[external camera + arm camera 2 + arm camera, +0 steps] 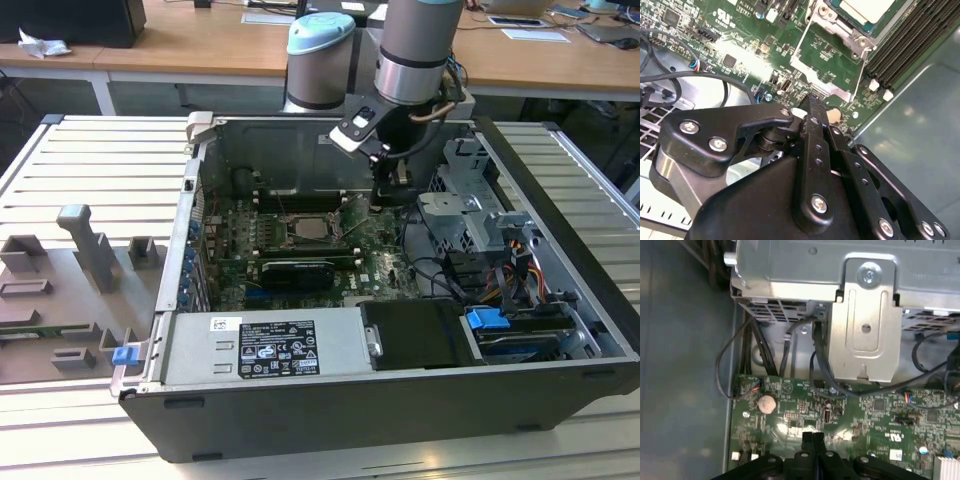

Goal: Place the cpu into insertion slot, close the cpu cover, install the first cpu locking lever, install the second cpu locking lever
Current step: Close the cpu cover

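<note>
The cpu (865,7) is seen lying flat in the insertion slot (826,14), on the green board inside the open computer case (300,400) that is set on the bench (570,150). The cpu cover (822,86) looks to be standing open, not yet folded down, and green board is seen through its big window. The end effector (812,105) is held low over the board, just beside the far edge of the cover, and its fingers are pressed together with nothing seen between them. If the cover is pushed from a bad spot, the thin metal could be bent, or the tip could slide off and be banged into the small parts on the board. If the cover is dropped too fast, the cpu could be knocked crooked in the slot, and the tiny pins under it could be hurt. The round battery (832,115) is very near the tip and could be bumped. The black cables (785,347) are close to the arm and could be caught and pulled. The long memory slots (905,40) could be scraped if the tip is swung too wide
</note>
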Robot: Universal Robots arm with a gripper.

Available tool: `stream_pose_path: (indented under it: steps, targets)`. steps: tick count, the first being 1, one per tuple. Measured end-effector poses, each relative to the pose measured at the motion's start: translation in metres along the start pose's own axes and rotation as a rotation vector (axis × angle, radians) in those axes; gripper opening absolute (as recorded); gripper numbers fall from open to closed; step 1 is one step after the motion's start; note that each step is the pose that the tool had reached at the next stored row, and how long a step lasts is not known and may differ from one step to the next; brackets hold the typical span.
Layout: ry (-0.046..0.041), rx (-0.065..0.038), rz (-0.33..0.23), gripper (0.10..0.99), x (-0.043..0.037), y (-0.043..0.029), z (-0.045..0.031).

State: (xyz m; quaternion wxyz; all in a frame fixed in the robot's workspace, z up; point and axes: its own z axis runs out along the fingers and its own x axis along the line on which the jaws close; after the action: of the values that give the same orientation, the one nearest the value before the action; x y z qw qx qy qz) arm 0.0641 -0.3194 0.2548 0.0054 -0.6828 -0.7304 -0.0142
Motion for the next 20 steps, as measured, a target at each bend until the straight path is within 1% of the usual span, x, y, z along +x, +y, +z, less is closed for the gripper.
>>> stream_pose_path:
  steps: [1, 2, 3, 4, 5, 6, 8, 20]
  targets:
    - [0.0003, 0.001, 0.0, 0.106, -0.0001, 0.0009, 0.0029]
    - [0.0008, 0.014, 0.0, 0.106, -0.0002, 0.0009, 0.0029]
    - [0.0015, 0.023, 0.001, 0.106, -0.0002, 0.0009, 0.0029]
    - [0.0021, 0.032, 0.001, 0.106, -0.0002, 0.0009, 0.003]
    - [0.0025, 0.037, 0.001, 0.106, -0.0001, 0.0009, 0.003]
    - [0.0025, 0.038, 0.001, 0.106, -0.0001, 0.0006, 0.003]
    - [0.0025, 0.038, 0.001, 0.106, 0.0001, -0.0028, 0.0029]
    - [0.0025, 0.038, 0.001, 0.106, 0.0004, -0.007, 0.0029]
